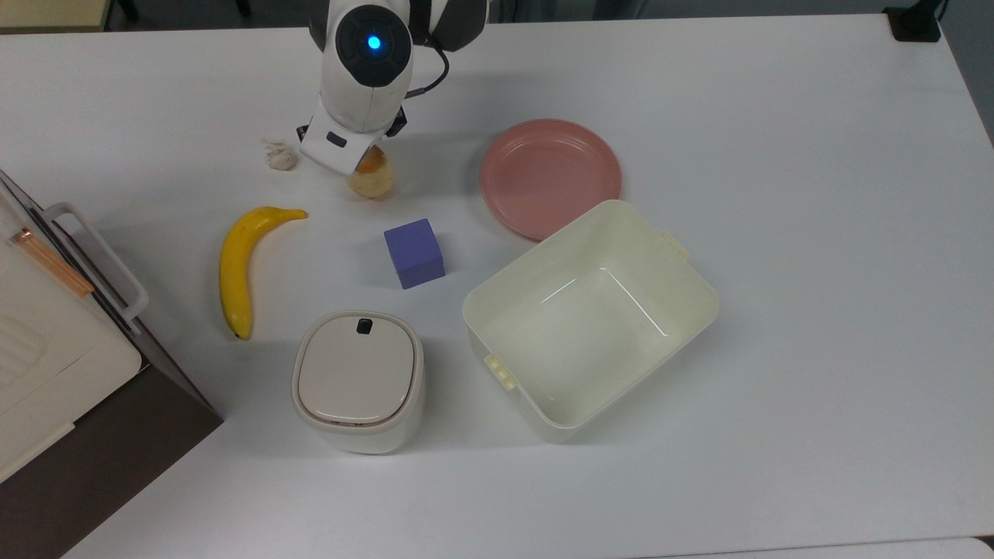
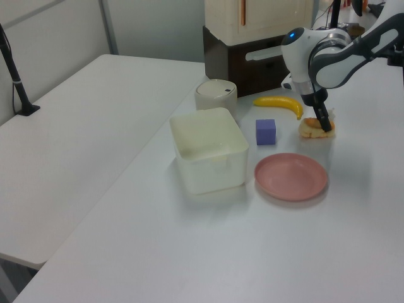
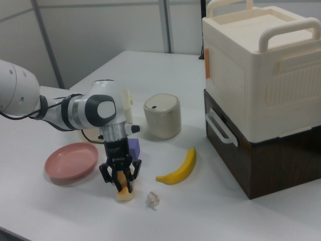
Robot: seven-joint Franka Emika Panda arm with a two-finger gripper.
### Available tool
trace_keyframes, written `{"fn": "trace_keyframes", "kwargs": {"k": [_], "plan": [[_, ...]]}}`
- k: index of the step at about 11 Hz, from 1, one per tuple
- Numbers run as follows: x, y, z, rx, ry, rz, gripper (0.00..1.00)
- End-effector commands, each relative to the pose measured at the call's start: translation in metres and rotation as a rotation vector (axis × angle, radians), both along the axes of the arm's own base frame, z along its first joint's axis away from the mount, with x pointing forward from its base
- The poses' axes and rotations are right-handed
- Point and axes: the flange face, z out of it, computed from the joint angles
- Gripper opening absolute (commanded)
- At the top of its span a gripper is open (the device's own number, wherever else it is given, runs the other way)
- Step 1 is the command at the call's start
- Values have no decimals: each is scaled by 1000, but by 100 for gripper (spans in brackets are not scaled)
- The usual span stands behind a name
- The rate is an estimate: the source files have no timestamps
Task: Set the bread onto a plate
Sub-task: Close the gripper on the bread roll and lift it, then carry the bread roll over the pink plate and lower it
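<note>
The bread (image 1: 374, 178), a small roll with a toasted orange top and pale sides, sits mostly under my wrist in the top view. In the right view the bread (image 3: 124, 193) hangs between my gripper's (image 3: 121, 182) two black fingers, its lower end at or just above the table. My gripper (image 2: 323, 123) is shut on the bread (image 2: 312, 129). The pink plate (image 1: 550, 177) lies on the table to the top view's right of the bread, apart from it. It holds nothing, and the plate (image 2: 291, 177) shows nearer the camera in the left view.
A purple cube (image 1: 414, 252) stands between the bread and a cream tub (image 1: 474, 310), whose corner touches the plate's edge. A banana (image 1: 237, 264), a tiny off-white lump (image 1: 280, 157) and a lidded canister (image 1: 357, 380) lie at the top view's left. A big cream box (image 3: 261, 75) stands beyond.
</note>
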Motion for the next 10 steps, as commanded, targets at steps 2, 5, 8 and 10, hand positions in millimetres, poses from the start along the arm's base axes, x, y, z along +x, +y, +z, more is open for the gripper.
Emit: {"fn": "trace_keyframes", "kwargs": {"k": [2, 5, 8, 10], "plan": [[4, -2, 12, -19, -40, -7, 0], [22, 28, 73, 15, -57, -22, 0], [25, 109, 114, 58, -45, 65, 0], [22, 156, 113, 60, -41, 112, 0]]}}
